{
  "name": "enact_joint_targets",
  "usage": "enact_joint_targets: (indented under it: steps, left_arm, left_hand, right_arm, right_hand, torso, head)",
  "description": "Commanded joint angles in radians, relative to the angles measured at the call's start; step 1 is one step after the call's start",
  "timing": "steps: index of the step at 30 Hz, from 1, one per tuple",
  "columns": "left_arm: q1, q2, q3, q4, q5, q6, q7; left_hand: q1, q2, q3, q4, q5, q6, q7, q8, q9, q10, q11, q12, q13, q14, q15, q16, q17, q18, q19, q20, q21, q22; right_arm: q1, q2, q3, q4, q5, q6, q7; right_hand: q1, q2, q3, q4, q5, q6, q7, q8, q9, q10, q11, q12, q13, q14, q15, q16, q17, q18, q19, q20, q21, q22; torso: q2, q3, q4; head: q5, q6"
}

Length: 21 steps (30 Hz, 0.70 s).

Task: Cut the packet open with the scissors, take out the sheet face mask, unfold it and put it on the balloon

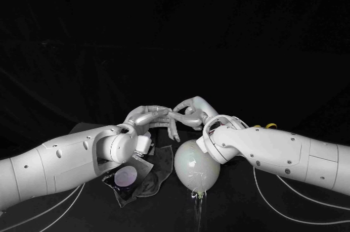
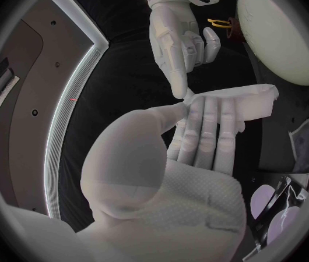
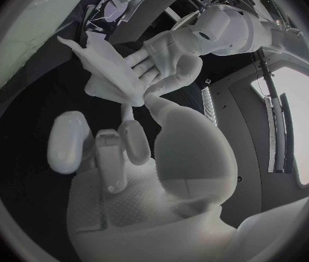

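Note:
My left hand (image 1: 149, 118) and right hand (image 1: 191, 113) meet above the table, just behind the pale balloon (image 1: 195, 164). The folded white sheet face mask (image 2: 245, 102) lies across the left hand's (image 2: 206, 134) outstretched fingers, with its thumb at the mask's edge. My right hand (image 2: 176, 46) pinches a corner of the mask (image 3: 99, 64) between thumb and a fingertip. The cut dark packet (image 1: 131, 179), with a purple round mark, lies on the table under my left forearm. The yellow-handled scissors (image 1: 268, 126) lie behind my right forearm.
The balloon (image 2: 285, 29) lies on the black table (image 1: 241, 206) between the two forearms, its knotted neck toward the front edge. White cables (image 1: 292, 204) trail across the table at the front right and front left.

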Motion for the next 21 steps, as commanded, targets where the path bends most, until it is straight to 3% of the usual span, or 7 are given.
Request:
enact_joint_targets:
  steps: [1, 11, 19, 21]
  left_arm:
    - [0.001, 0.003, 0.002, 0.002, -0.004, 0.006, 0.006]
    - [0.001, 0.004, 0.002, 0.005, -0.009, 0.010, 0.003]
    - [0.001, 0.003, 0.002, 0.010, -0.015, 0.013, -0.001]
    - [0.001, 0.003, 0.002, 0.010, -0.016, 0.013, -0.002]
  left_hand:
    - [0.000, -0.001, 0.001, -0.008, 0.004, 0.010, 0.000, 0.005, 0.292, 0.007, -0.001, -0.007, 0.001, 0.007, -0.001, -0.004, -0.001, 0.015, -0.007, -0.003, 0.007, 0.003]
    - [-0.001, -0.001, 0.001, -0.008, 0.004, 0.011, 0.000, 0.004, 0.292, 0.008, -0.001, -0.008, 0.001, 0.008, -0.001, -0.006, -0.001, 0.015, -0.007, -0.003, 0.008, 0.004]
    - [-0.001, -0.001, 0.001, -0.008, 0.004, 0.011, 0.000, 0.004, 0.292, 0.008, -0.001, -0.008, 0.001, 0.008, -0.001, -0.006, -0.001, 0.015, -0.007, -0.003, 0.008, 0.004]
    - [-0.001, -0.001, 0.001, -0.008, 0.004, 0.011, 0.000, 0.004, 0.292, 0.008, -0.001, -0.008, 0.001, 0.008, -0.001, -0.006, -0.001, 0.015, -0.007, -0.003, 0.008, 0.004]
  right_arm:
    - [0.000, 0.005, 0.001, -0.001, -0.007, 0.035, 0.000]
    - [0.000, 0.014, 0.001, -0.008, 0.000, 0.022, 0.009]
    - [0.000, 0.018, 0.001, -0.012, 0.006, -0.001, 0.023]
    - [0.000, 0.018, 0.001, -0.012, 0.007, -0.007, 0.026]
  right_hand:
    - [0.014, -0.004, -0.007, 0.000, -0.004, 0.007, 0.000, -0.004, -0.001, -0.003, 0.001, 0.001, 0.057, 0.104, 0.006, 0.004, 0.263, 0.013, -0.001, 0.005, -0.001, 0.162]
    - [0.041, 0.016, -0.013, 0.001, -0.004, 0.032, -0.005, -0.004, 0.000, 0.004, -0.003, 0.014, 0.068, 0.104, 0.004, 0.004, 0.263, 0.012, 0.006, 0.007, 0.014, 0.167]
    - [0.106, 0.085, 0.023, -0.017, -0.004, 0.105, -0.038, 0.029, 0.014, 0.028, -0.030, 0.043, 0.090, 0.104, -0.016, 0.004, 0.263, 0.006, 0.026, -0.005, 0.050, 0.177]
    - [0.114, 0.091, 0.027, -0.021, -0.004, 0.113, -0.043, 0.034, 0.016, 0.031, -0.035, 0.045, 0.092, 0.104, -0.021, 0.004, 0.263, 0.005, 0.029, -0.008, 0.055, 0.178]
  torso:
    - [0.000, 0.0000, 0.0004]
    - [0.000, -0.0005, 0.0005]
    - [0.000, -0.0002, 0.0006]
    - [0.000, -0.0001, 0.0002]
  head:
    - [0.000, -0.001]
    - [-0.001, 0.000]
    - [0.000, -0.001]
    - [0.001, -0.001]
